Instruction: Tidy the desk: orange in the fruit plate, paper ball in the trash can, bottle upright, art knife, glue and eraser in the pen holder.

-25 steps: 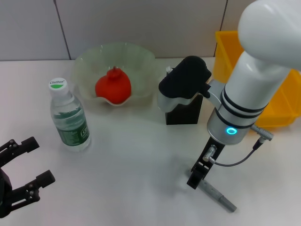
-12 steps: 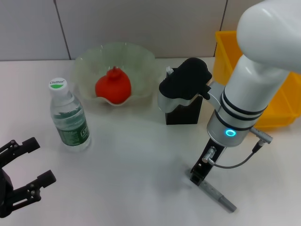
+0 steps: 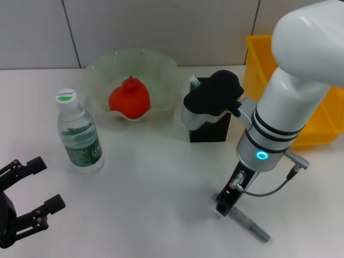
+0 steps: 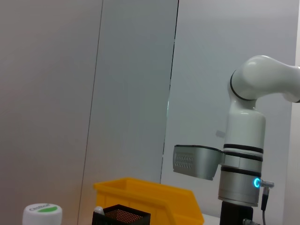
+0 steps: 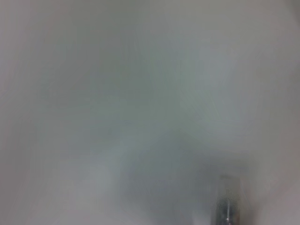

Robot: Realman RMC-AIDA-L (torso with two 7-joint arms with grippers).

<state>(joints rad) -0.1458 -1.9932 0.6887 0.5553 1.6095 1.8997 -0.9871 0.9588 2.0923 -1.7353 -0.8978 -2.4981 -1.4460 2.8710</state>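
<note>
The grey art knife [image 3: 248, 222] lies on the white table at the front right; it also shows in the right wrist view [image 5: 227, 201], very close. My right gripper [image 3: 223, 207] is down at the knife's far end. The red-orange fruit [image 3: 129, 99] sits in the pale green fruit plate [image 3: 161, 62]. The water bottle [image 3: 79, 134] stands upright left of the plate. The black pen holder [image 3: 209, 131] stands behind my right arm with a white glue stick [image 3: 194, 81] in it. My left gripper [image 3: 49, 183] is open and empty at the front left. Eraser and paper ball are out of view.
A yellow bin [image 3: 258, 54] stands at the back right, partly hidden by my right arm. The left wrist view shows the bottle cap [image 4: 42, 213], the pen holder [image 4: 122, 216], the yellow bin [image 4: 150, 197] and my right arm [image 4: 243, 154].
My right arm has shifted slightly and its gripper has settled lower at the end of the art knife. The knife and my left arm have not moved.
</note>
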